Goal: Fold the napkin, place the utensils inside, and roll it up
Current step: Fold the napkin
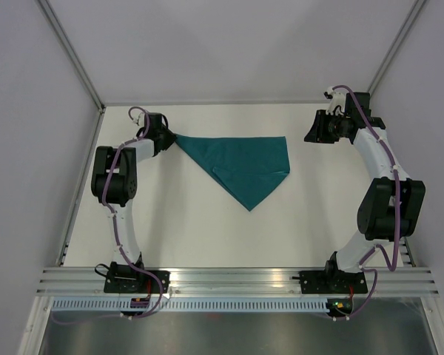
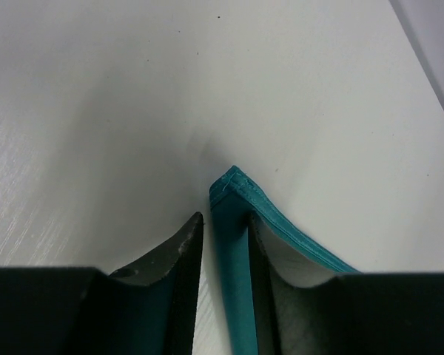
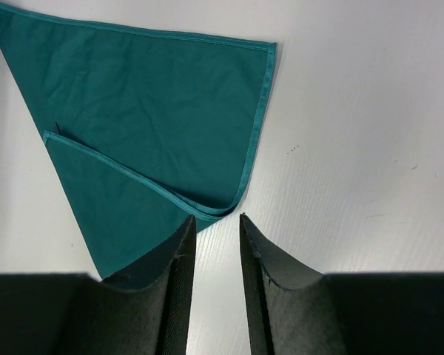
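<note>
The teal napkin [image 1: 240, 163] lies on the white table [image 1: 207, 237], folded over into a rough triangle with its point towards me. My left gripper [image 1: 172, 138] is at the napkin's left corner. In the left wrist view the corner [image 2: 231, 244] stands between the jaws against the right finger, and a strip of bare table shows beside the left finger, so the left gripper [image 2: 225, 218] is still closing. My right gripper [image 1: 312, 132] is open and empty, to the right of the napkin. In its wrist view the right gripper [image 3: 216, 216] hangs just off the napkin's [image 3: 148, 103] folded corner. No utensils are in view.
Grey walls close in the table at the back and both sides. A metal rail [image 1: 229, 277] with both arm bases runs along the near edge. The right arm [image 1: 388, 200] arches along the right side.
</note>
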`<state>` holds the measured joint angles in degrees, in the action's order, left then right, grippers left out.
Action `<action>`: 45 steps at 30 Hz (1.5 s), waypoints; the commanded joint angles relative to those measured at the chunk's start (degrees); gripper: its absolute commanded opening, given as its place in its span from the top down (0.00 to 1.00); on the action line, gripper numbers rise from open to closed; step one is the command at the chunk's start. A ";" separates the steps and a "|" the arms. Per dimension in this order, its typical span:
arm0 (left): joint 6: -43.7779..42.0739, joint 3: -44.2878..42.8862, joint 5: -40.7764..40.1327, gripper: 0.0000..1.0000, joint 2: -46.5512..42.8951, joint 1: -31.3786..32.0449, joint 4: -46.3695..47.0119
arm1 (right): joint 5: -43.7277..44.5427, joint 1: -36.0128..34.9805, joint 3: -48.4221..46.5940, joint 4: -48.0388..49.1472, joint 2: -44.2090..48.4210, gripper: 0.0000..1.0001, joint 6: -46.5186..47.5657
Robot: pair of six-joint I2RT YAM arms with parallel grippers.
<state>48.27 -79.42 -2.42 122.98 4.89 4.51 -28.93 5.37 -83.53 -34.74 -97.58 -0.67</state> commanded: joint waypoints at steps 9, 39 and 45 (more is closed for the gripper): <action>-2.21 1.10 2.15 0.97 -0.98 -0.40 0.75 | -1.31 -0.18 -1.82 -0.24 -0.51 0.66 0.05; -13.20 32.93 31.92 0.98 -26.04 4.77 43.03 | 0.36 -5.01 -2.87 -3.49 -3.41 0.67 3.57; -18.47 26.87 42.13 0.98 -21.03 14.35 41.98 | 1.15 -5.01 -3.13 -3.75 -3.58 0.67 3.83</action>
<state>35.70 -49.25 29.93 99.22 15.88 42.78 -28.84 0.58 -84.33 -38.20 -100.97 2.83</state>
